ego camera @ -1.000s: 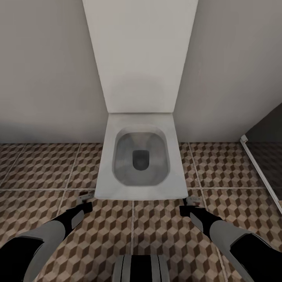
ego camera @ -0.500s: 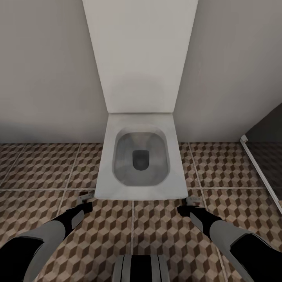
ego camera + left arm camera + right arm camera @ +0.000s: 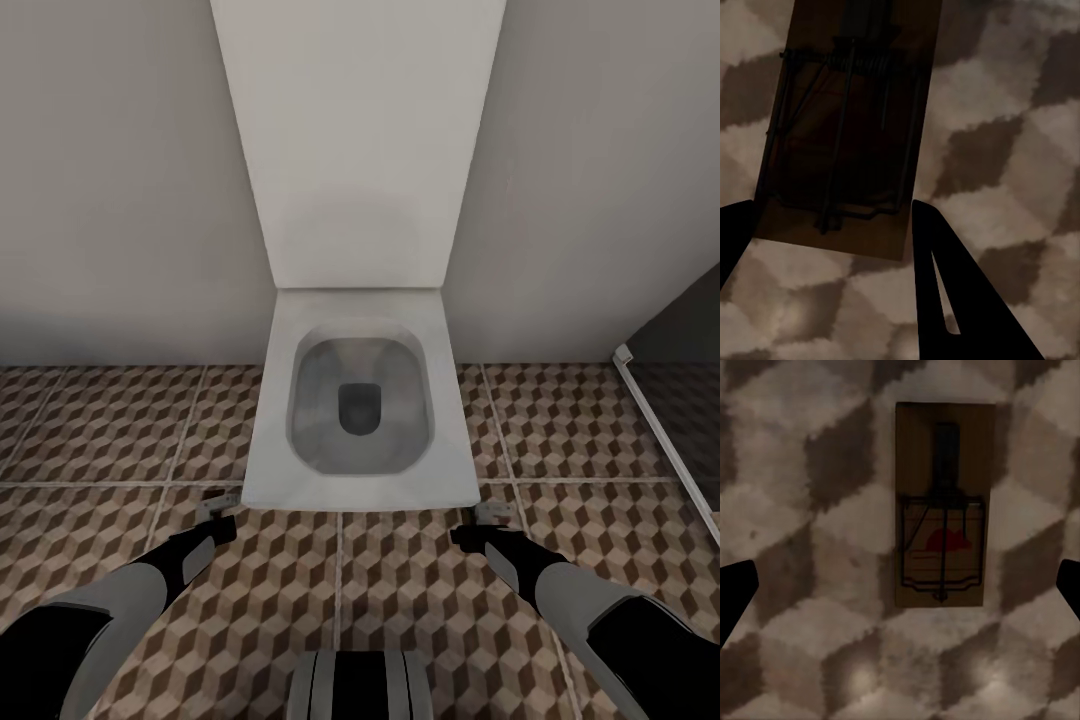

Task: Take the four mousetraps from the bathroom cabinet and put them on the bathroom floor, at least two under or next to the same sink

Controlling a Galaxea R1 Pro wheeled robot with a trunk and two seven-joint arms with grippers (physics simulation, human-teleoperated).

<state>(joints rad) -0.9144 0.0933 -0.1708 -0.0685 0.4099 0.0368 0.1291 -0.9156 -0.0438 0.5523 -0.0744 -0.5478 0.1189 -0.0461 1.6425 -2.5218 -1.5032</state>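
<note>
One mousetrap lies on the bathroom floor (image 3: 400, 590) before the toilet (image 3: 360, 410), at its right corner. Left gripper (image 3: 218, 528) holds another mousetrap; right gripper (image 3: 468, 536) jaws spread, holding nothing.

Brown-beige cube-pattern floor (image 3: 400, 600); white toilet (image 3: 360, 400)
</note>
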